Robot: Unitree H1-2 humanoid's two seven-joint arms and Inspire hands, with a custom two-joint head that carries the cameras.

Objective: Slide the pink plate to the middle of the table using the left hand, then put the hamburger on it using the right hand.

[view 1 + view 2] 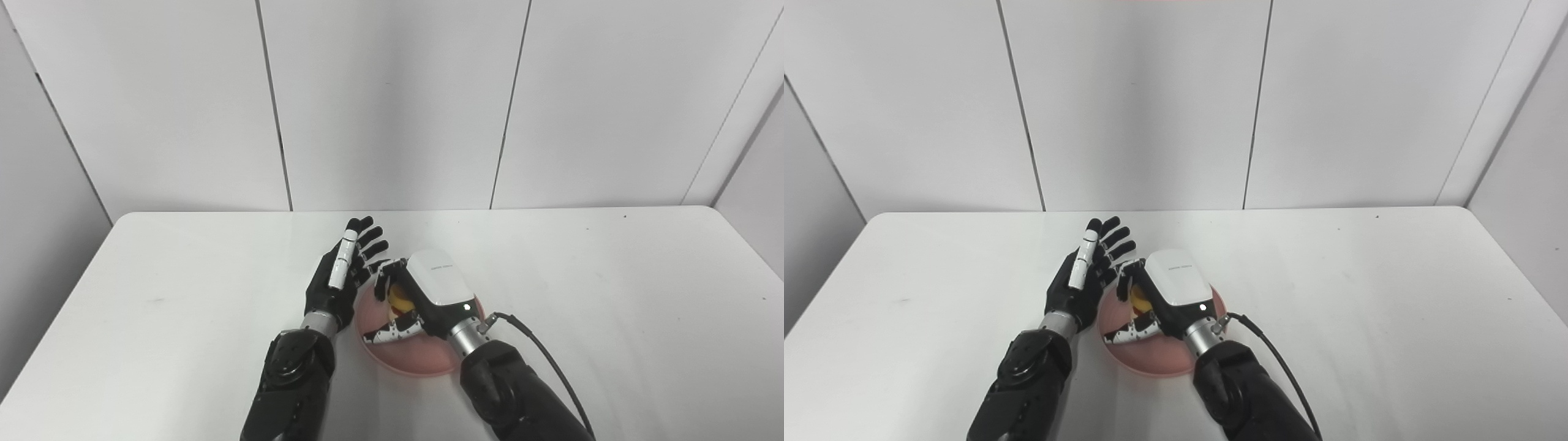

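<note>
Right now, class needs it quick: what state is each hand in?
Left hand: open, fingers spread, beside the pink plate.
Right hand: shut on the hamburger, over the plate.

A smooth, faintly glossy white table [184, 294] bears a matt pink plate [416, 358]. At the plate's 9 o'clock, the left hand [343, 269] shows black plastic; the right hand [422, 294] wears a glossy white shell above a metal wrist collar [465, 335].
</note>
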